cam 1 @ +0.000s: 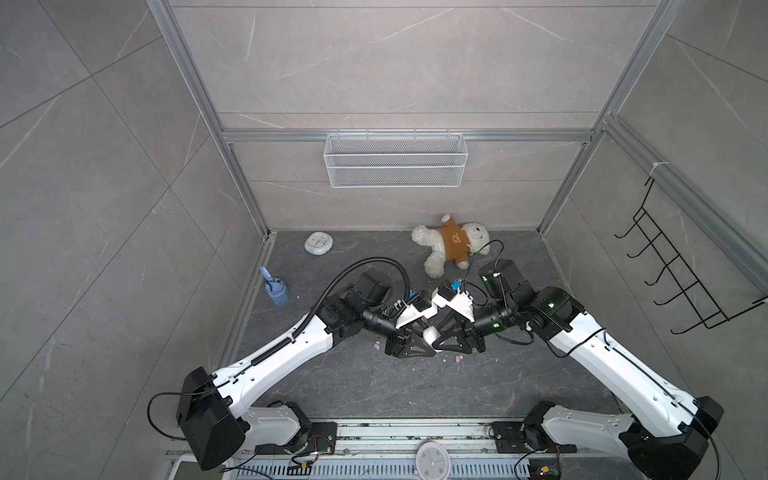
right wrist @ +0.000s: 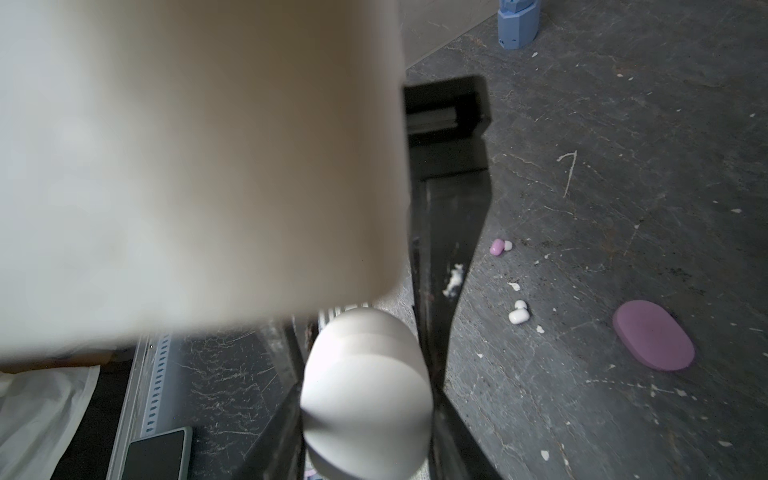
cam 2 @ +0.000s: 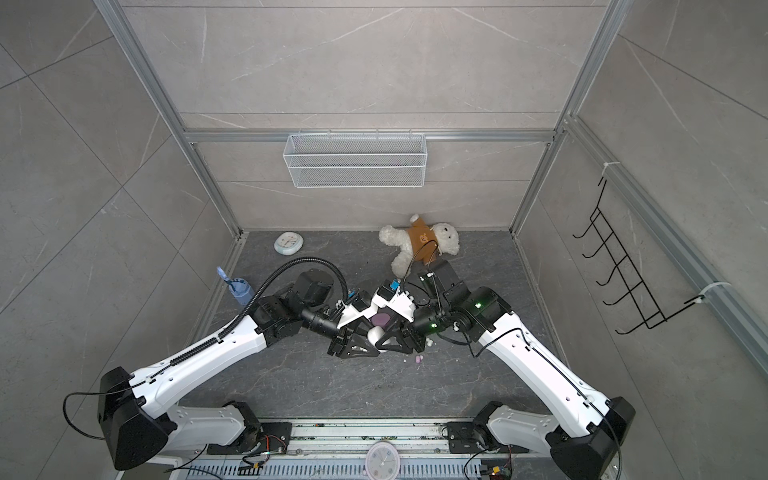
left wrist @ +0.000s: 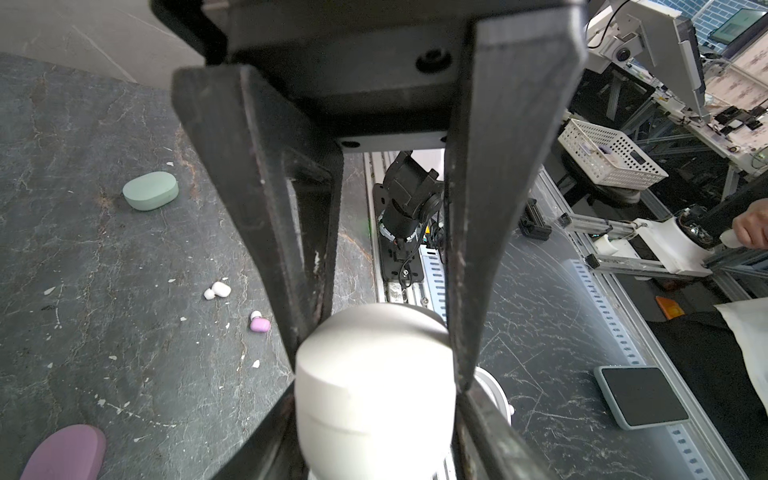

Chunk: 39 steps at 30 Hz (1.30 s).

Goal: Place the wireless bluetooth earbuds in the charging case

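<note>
A white charging case (cam 1: pixel 432 333) (cam 2: pixel 376 333) hangs above the table's middle, held between both grippers. A seam runs round it and its lid looks down. My left gripper (left wrist: pixel 380 361) (cam 1: pixel 424 343) is closing on the case (left wrist: pixel 374 399). My right gripper (right wrist: pixel 365 365) (cam 1: pixel 440 338) grips the same case (right wrist: pixel 365 395) from the opposite side. The earbuds lie loose on the dark table: two pink earbuds (left wrist: pixel 260 325) (right wrist: pixel 496 247) and two white earbuds (left wrist: pixel 220 289) (right wrist: pixel 518 316). A pink bud (cam 2: pixel 419 359) shows just in front of the grippers.
A mint case (left wrist: pixel 150 190) and a purple case (left wrist: pixel 66 453) (right wrist: pixel 653 336) lie shut on the table. At the back are a teddy bear (cam 1: pixel 451 243), a small clock (cam 1: pixel 318 243) and a blue bottle (cam 1: pixel 276 291). A wire basket (cam 1: pixel 395 160) hangs on the rear wall.
</note>
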Available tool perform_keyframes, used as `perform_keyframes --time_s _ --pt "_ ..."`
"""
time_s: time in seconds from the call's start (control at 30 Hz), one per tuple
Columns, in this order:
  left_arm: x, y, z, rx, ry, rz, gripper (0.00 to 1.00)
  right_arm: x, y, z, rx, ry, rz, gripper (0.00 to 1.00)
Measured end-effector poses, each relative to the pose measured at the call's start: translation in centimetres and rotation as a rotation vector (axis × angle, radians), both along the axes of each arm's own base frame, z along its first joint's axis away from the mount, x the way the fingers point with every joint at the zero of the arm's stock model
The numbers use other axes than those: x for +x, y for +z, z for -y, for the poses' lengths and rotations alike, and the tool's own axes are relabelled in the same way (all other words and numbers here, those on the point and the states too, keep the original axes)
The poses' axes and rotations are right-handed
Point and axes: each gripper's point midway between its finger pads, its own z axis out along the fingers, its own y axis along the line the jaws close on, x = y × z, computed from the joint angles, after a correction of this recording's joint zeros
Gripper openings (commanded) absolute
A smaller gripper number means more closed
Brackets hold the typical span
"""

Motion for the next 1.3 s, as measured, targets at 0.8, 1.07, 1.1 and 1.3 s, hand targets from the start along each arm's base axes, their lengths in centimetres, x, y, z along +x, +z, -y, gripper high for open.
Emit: perform_keyframes --time_s 0.8,1.07,1.1,1.3 --pt "-0.08 0.03 0.03 0.004 0.000 -0.030 0.43 -0.06 0.01 0.01 0.000 0.000 -0.006 0.46" --pt "-0.05 0.06 0.02 0.008 0.008 -0.040 0.43 -0.05 0.03 -0.01 -0.001 -0.011 -0.022 0.50" --pt "-0.04 0.06 0.03 0.008 0.008 -0.040 0.43 -0.05 0.03 -0.01 -0.001 -0.012 -0.023 0.47" --pt "-0.12 0.06 -0.03 0.008 0.009 -0.045 0.42 -0.03 0.08 -0.04 0.000 -0.019 -0.031 0.43"
